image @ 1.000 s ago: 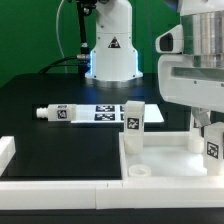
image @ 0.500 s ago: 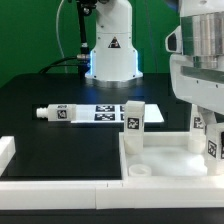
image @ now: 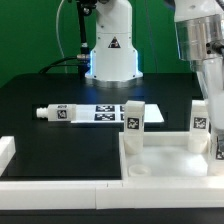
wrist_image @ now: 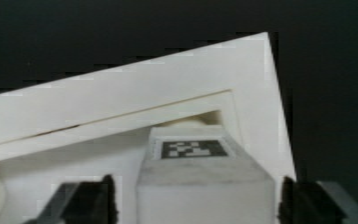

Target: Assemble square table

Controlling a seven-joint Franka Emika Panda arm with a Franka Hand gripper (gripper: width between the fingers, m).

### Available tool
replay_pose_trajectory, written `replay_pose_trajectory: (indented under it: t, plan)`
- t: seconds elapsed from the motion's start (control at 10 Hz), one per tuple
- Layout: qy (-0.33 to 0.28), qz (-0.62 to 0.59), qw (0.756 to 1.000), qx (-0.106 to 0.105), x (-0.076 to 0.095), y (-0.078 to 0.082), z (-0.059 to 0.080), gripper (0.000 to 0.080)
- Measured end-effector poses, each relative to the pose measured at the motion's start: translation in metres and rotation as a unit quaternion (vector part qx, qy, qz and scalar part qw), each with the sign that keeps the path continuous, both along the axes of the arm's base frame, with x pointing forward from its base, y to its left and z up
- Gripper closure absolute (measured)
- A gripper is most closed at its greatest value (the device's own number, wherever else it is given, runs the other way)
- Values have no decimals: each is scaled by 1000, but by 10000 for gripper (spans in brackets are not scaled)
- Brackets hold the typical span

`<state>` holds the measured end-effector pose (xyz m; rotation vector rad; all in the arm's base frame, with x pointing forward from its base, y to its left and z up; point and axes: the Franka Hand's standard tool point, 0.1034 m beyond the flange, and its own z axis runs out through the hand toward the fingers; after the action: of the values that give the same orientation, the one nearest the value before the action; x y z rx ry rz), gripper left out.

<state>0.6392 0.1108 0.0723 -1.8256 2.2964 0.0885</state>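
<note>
Exterior view: the square table top (image: 165, 158), a white slab with a raised rim, lies on the black work surface (image: 40, 110) toward the exterior view's right, with a round socket (image: 141, 171) visible at its near corner. Three tagged legs stand upright at the slab: one leg (image: 133, 121) at its far corner on the exterior view's left, a second leg (image: 200, 121) at the far corner on the exterior view's right, and a third (image: 219, 145) at the frame's right edge, partly cut off. A fourth leg (image: 57, 113) lies on its side on the black surface, well apart from the slab, just beside the marker board (image: 108, 111). Long plain white bars (image: 60, 185) run along the near edge of the scene. The arm's white base (image: 111, 55) stands behind, and the arm's forward part enters from the upper right, above the second leg. Wrist view: a leg top bearing a tag (wrist_image: 195, 150) sits between the two dark fingers (wrist_image: 82, 200) of the gripper (wrist_image: 194, 205), set against a corner of the slab's rim (wrist_image: 247, 75). Each finger shows a slight gap from the leg's sides, so the jaws appear parted around it rather than clamped, though contact cannot be ruled out with certainty.
</note>
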Motion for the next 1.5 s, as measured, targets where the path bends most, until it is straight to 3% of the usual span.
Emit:
replay_pose_trajectory:
  t: [0.1, 0.2, 0.4, 0.6, 0.9, 1.0, 1.2, 1.3, 1.5]
  plan:
    - [0, 1, 1000, 0, 0, 0, 0, 218]
    - [-2, 12, 1000, -2, 0, 0, 0, 164]
    - [-10, 79, 997, -5, 1, 0, 7, 154]
    - [-28, 244, 969, -16, 3, 2, 29, 151]
    - [-47, 349, 936, -26, 4, 3, 29, 151]
    - [-55, 405, 912, -35, 4, 1, 28, 151]
    - [-55, 574, 813, -83, 2, -4, 22, 151]
    - [-53, 633, 767, -93, 1, -2, 13, 151]
    - [-56, 665, 738, -99, 2, 0, 1, 151]
